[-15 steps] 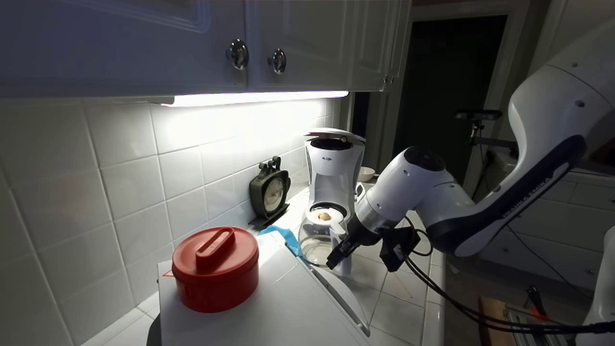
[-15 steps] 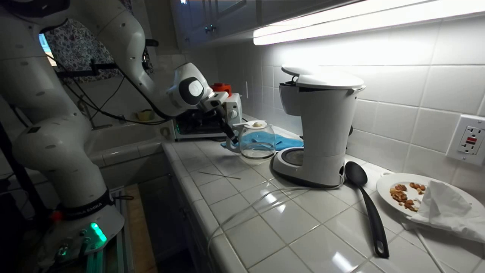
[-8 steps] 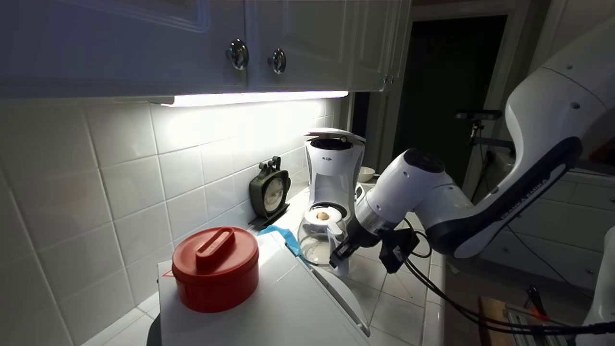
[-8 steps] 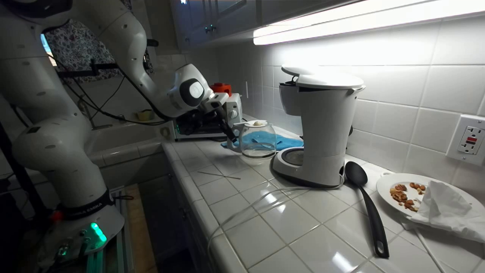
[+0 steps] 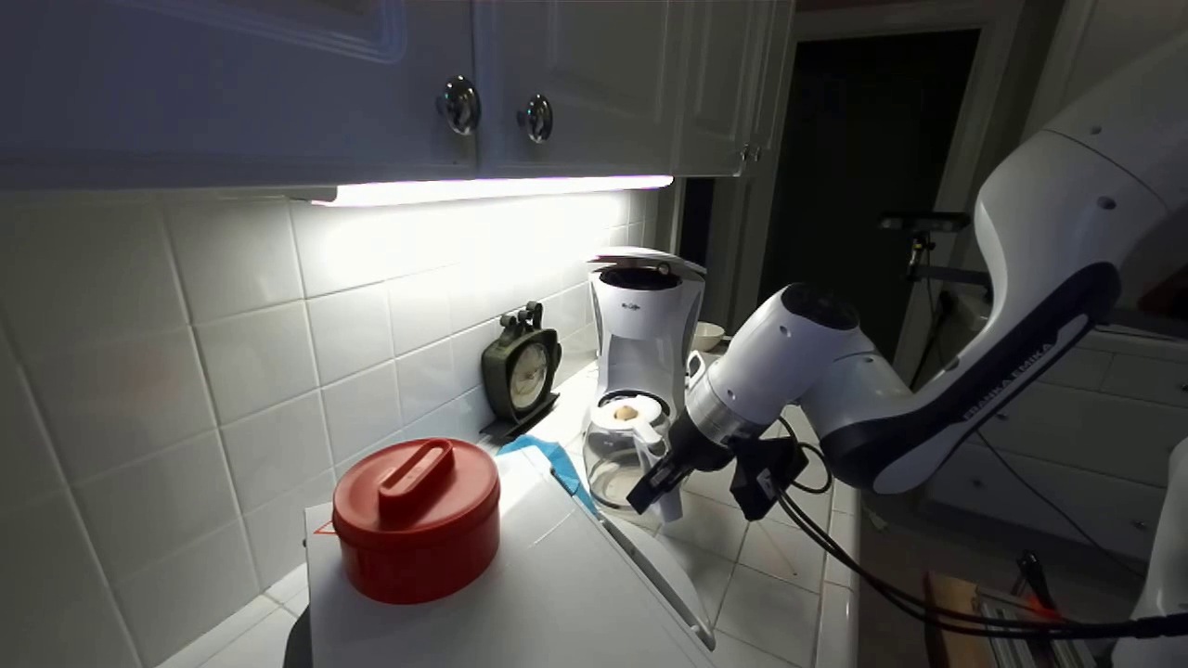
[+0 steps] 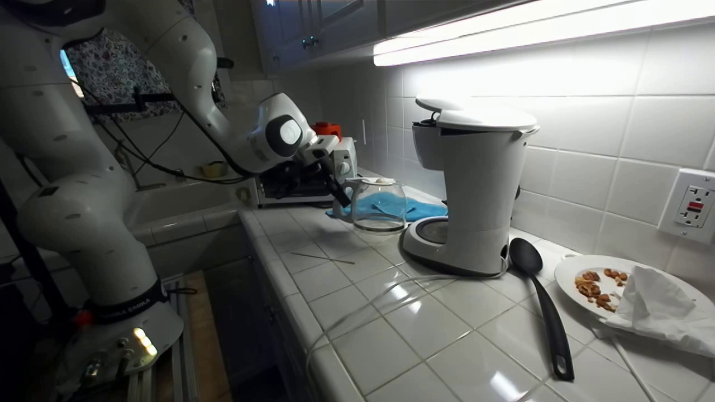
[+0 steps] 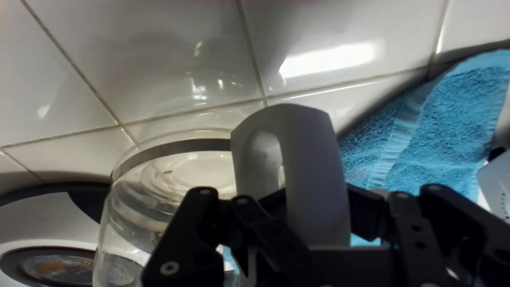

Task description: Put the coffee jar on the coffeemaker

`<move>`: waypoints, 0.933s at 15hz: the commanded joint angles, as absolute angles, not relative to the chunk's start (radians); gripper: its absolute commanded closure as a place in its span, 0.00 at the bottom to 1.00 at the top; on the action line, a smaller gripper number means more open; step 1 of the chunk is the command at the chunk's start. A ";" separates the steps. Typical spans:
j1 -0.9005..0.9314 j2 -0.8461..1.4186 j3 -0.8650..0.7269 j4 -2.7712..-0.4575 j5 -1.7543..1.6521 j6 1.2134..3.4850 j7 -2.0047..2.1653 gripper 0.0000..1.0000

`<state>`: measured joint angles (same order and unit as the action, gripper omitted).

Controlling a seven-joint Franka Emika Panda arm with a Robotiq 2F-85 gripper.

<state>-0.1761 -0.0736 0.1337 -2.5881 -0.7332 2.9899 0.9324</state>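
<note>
coffee jar (image 6: 381,204) is being held by its pale handle (image 7: 316,171), just in front of the coffeemaker (image 6: 477,195). in the wrist view the gripper (image 7: 316,213) is gripping that handle: its dark fingers (image 7: 275,233) are pressing in from either side, standing apart by only the handle's thickness. in both exterior views the clear round body is occupying a spot close to the machine's white base (image 6: 416,247), but it is not yet standing on the round dark plate (image 6: 431,230). these views are leaving it unclear whether the jar's bottom is touching the tiled counter (image 6: 402,346) or hovering just over it. a white lid (image 5: 605,419) with a tan spot is covering the jar. the coffeemaker is standing upright, and its top flap (image 6: 486,118) is standing tilted up over the dark filter section (image 5: 640,277). the white arm (image 6: 276,131) is slanting down toward the handle.

a blue cloth (image 6: 427,210) is lying near the jar. in an exterior view a red container (image 5: 416,538) is resting on a white appliance (image 5: 557,603), and a dark dial-faced object (image 5: 520,371) is standing beside the tiled wall (image 5: 246,390). in an exterior view a black ladle (image 6: 546,306) is lying beside the back of the coffeemaker, next to a white plate (image 6: 567,282) that is carrying nuts (image 6: 587,287) and a crumpled napkin (image 6: 651,304).
</note>
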 commanded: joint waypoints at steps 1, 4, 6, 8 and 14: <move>-0.197 -0.099 0.135 -2.590 -0.797 2.979 0.970 1.00; -0.217 -0.134 0.145 -2.584 -0.877 2.950 1.024 1.00; -0.228 -0.155 0.156 -2.578 -0.935 2.925 1.070 1.00; -0.237 -0.171 0.170 -2.572 -0.999 2.895 1.130 1.00; -0.239 -0.194 0.211 -2.557 -1.137 2.779 1.303 1.00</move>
<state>-0.2273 -0.1652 0.1814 -2.5669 -1.0589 2.8402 1.2074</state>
